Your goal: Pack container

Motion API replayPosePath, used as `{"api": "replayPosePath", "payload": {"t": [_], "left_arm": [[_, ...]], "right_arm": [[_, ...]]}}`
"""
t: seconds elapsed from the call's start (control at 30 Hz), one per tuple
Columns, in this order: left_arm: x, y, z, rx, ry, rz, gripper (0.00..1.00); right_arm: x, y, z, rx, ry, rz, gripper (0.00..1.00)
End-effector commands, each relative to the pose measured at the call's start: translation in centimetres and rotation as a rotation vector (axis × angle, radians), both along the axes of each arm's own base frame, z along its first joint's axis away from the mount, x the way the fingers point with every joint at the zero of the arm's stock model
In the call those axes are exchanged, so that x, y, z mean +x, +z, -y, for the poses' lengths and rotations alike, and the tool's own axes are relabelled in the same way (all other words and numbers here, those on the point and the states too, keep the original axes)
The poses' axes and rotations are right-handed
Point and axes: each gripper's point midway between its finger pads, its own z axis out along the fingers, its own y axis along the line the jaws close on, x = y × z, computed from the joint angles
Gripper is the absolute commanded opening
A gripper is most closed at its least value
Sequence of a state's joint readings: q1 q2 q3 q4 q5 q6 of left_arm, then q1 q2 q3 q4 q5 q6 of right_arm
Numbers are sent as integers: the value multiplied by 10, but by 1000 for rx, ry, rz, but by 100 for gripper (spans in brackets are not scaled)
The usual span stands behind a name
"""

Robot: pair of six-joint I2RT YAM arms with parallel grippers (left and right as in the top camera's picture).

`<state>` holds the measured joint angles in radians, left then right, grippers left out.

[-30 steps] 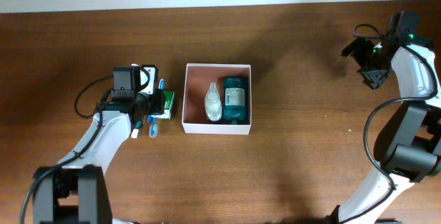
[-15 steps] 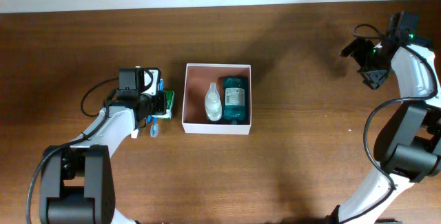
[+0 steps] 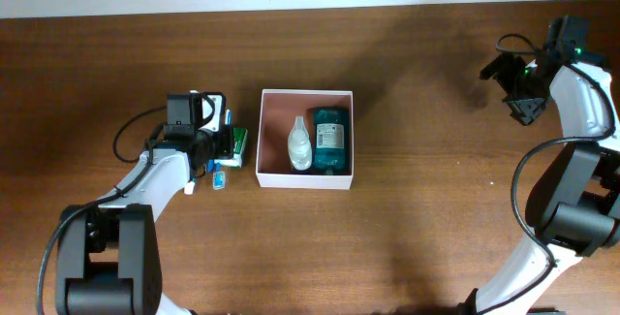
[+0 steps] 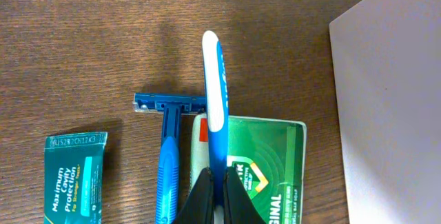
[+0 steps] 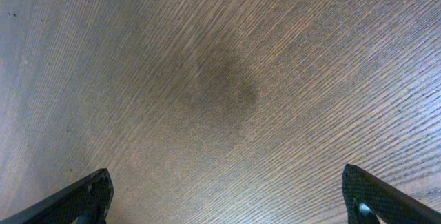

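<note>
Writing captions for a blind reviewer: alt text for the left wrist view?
The left gripper is shut on a blue-and-white toothbrush over a green-and-white carton on the wooden table. A blue razor and a teal tube lie beside it; the white container fills the right edge.

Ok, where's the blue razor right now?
In the left wrist view, the blue razor lies just left of the toothbrush, between the teal toothpaste tube and the green carton.
</note>
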<state>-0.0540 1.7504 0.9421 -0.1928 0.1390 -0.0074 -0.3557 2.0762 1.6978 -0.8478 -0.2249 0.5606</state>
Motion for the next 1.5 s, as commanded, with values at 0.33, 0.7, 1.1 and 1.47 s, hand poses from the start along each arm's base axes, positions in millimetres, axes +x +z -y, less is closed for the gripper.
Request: {"api": "replayPosePath", "payload": {"t": [0.33, 0.7, 1.1, 1.47], "left_arm": [[11, 109, 3, -16, -7, 242, 0], [-8, 108, 0, -4, 0, 194, 16], [-11, 16, 0, 5, 1, -43, 99], [-12, 8, 0, 6, 1, -62, 54]], "right_arm": [[0, 1, 5, -15, -3, 1, 99], [0, 1, 5, -15, -3, 1, 99], [0, 1, 5, -15, -3, 1, 99], [0, 1, 5, -15, -3, 1, 99]]}}
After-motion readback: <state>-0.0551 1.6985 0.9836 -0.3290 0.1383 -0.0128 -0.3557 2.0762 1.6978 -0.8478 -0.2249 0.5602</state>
